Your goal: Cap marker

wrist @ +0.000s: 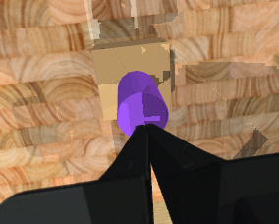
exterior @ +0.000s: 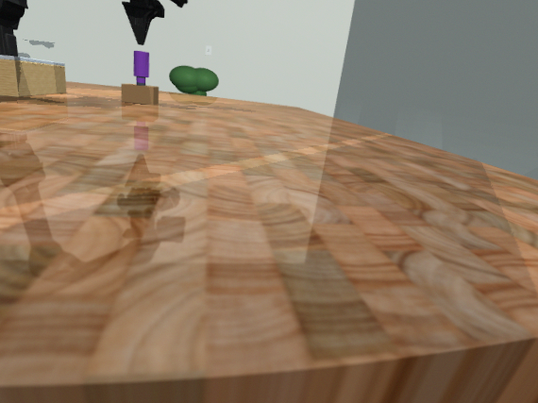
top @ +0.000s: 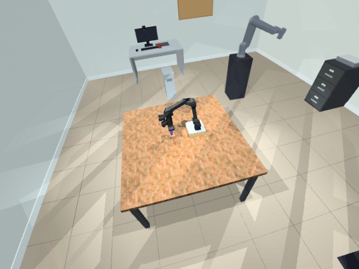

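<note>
The purple cap (top: 171,133) (exterior: 142,64) (wrist: 142,110) sits upright on the marker (exterior: 141,80). A short darker stretch of the marker shows between the cap and the holder block (exterior: 140,94) (wrist: 115,64). The block is tan and stands on the table (top: 189,171) (exterior: 264,237). My gripper (top: 171,130) (exterior: 141,43) (wrist: 144,132) is shut and empty. Its joined fingertips point down just above the cap's top, with a small gap in the exterior view. In the wrist view the tips overlap the near edge of the cap's top.
The arm's base stands on a pale block (top: 196,133) (exterior: 40,78) beside the holder. A green rounded plant (exterior: 193,78) shows behind the table in the exterior view. A desk, a pedestal with another arm and a drawer cabinet stand away from the table.
</note>
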